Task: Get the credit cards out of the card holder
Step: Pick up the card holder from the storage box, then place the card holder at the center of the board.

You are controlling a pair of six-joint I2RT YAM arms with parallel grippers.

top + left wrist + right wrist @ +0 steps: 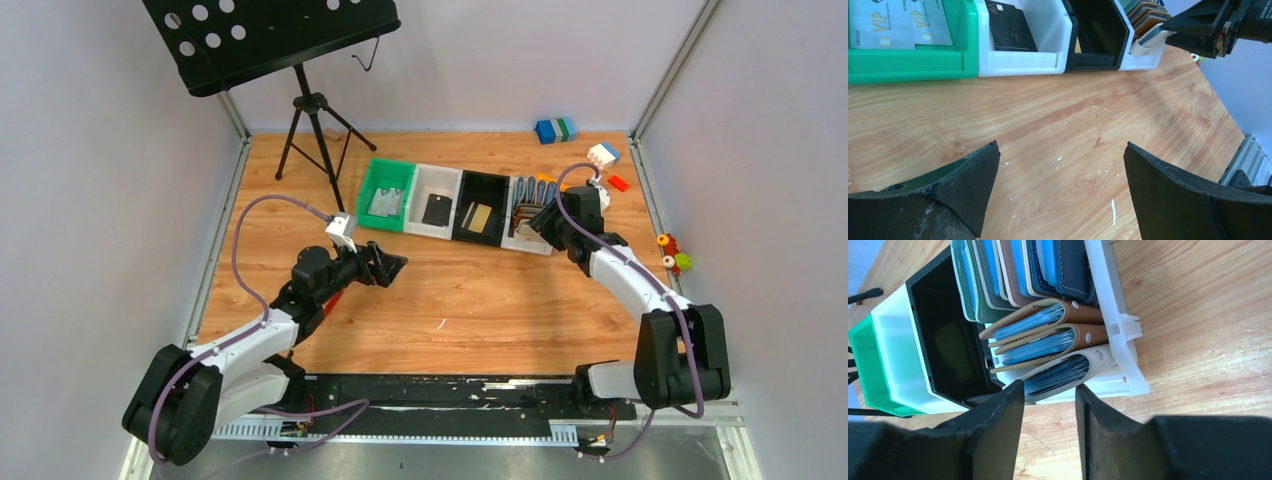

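the card holder (1092,363) stands on edge as the nearest wallet in the right-hand white bin (1122,325), long axis left-right, spine to the right, mouth pointing left. the right gripper (1048,390) sits at its near edge, jaws slightly parted; contact unclear. the left gripper (1060,150) hovers over the table (1073,110), fingers spread wide, released.

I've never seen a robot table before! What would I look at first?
Probably the row of bins across the far middle of the table, with colourful wallets packed upright in the rightmost one. The right gripper hangs open just in front of them, lined up with the pale wallet. A big black music stand sits at the far left.
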